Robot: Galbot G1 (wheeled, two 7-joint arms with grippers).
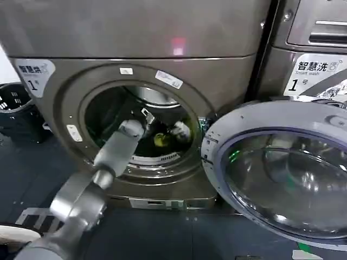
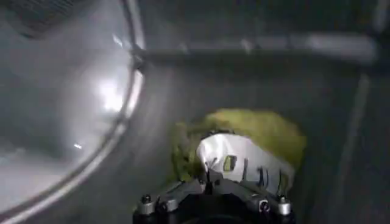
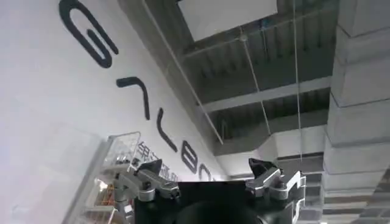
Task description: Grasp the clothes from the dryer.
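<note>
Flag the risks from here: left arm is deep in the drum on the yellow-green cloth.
1. The left gripper sits right on the clothes, but the wrist view doesn't show a firm pinch; the cloth may slip on pullout.
2. The left arm passes through the dryer porthole close to its lower rim; a careless retract could scrape it.
3. The open glass door hangs beside the exit path.

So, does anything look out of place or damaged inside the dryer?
Nothing stands out. The dryer has its door swung open, and the left gripper is inside the drum at the yellow-green clothes. The right gripper points at the ceiling.
</note>
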